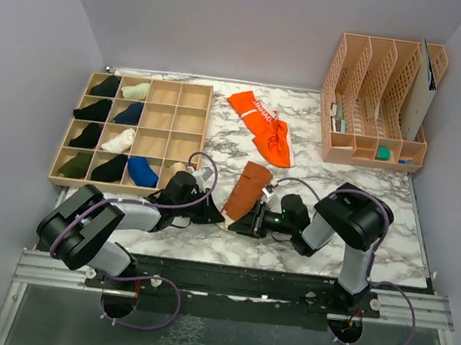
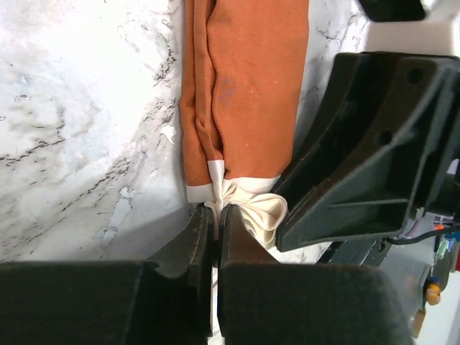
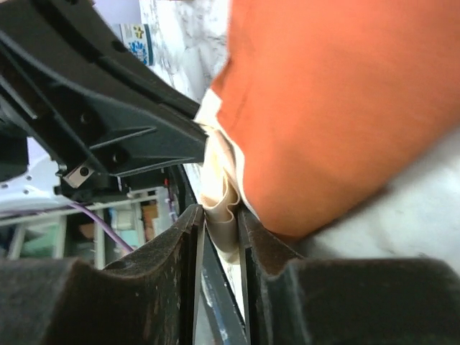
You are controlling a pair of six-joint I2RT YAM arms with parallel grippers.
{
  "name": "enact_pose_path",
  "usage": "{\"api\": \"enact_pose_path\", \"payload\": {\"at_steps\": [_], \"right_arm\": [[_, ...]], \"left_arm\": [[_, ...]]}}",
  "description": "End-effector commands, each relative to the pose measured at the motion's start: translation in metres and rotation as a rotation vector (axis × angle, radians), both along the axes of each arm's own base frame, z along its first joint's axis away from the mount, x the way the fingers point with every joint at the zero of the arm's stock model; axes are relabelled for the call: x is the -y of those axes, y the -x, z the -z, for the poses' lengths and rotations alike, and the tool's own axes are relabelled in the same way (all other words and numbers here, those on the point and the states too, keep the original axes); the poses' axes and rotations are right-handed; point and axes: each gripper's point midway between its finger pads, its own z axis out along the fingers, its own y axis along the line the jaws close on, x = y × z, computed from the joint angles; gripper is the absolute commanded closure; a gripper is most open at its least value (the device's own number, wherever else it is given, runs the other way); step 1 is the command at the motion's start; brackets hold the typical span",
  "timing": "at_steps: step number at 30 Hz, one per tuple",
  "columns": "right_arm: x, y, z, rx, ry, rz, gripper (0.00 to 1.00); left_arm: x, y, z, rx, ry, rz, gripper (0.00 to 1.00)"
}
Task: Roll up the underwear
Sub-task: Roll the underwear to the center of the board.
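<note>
The rust-brown briefs (image 1: 247,190) lie folded into a strip at the top view's centre. The left gripper (image 2: 215,219) pinches their cream waistband (image 2: 253,207), likely to start rolling. The right gripper (image 3: 219,215) straddles it narrowly, but I cannot tell whether it grips.

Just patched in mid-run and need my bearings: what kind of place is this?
Probably a lab test cell staged for clothes sorting: plain grey walls box in a marble-patterned table, with a wooden compartment tray of rolled fabric bundles and a desk file rack.
</note>
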Motion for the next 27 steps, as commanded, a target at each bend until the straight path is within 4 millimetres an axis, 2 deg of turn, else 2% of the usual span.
{"api": "enact_pose_path", "payload": {"at_steps": [1, 7, 9, 12, 16, 21, 24, 27], "right_arm": [[0.008, 0.002, 0.010, 0.176, 0.145, -0.111, 0.66], [0.028, -0.021, -0.006, 0.460, 0.358, -0.156, 0.51], [0.036, -0.023, -0.004, 0.506, 0.427, -0.194, 0.49], [0.039, -0.024, -0.015, 0.672, 0.444, -0.263, 0.46], [0.033, -0.021, -0.042, 1.092, 0.486, -0.321, 0.43], [0.019, 0.000, -0.069, 1.535, 0.461, -0.447, 0.44], [0.012, 0.012, -0.063, 1.698, 0.450, -0.575, 0.47], [0.008, 0.015, -0.048, 1.751, 0.479, -0.700, 0.51]], "left_arm": [[-0.015, 0.006, 0.025, -0.115, -0.108, -0.063, 1.00], [-0.007, 0.005, 0.014, -0.134, -0.123, -0.005, 1.00], [-0.005, 0.006, 0.010, -0.140, -0.114, 0.008, 1.00], [-0.003, 0.008, 0.008, -0.164, -0.113, 0.021, 1.00], [0.002, 0.008, 0.003, -0.197, -0.111, 0.035, 1.00], [0.006, 0.008, -0.002, -0.247, -0.128, 0.062, 1.00], [0.010, 0.007, -0.004, -0.267, -0.129, 0.079, 1.00], [0.010, 0.008, -0.003, -0.290, -0.146, 0.094, 1.00]]}}
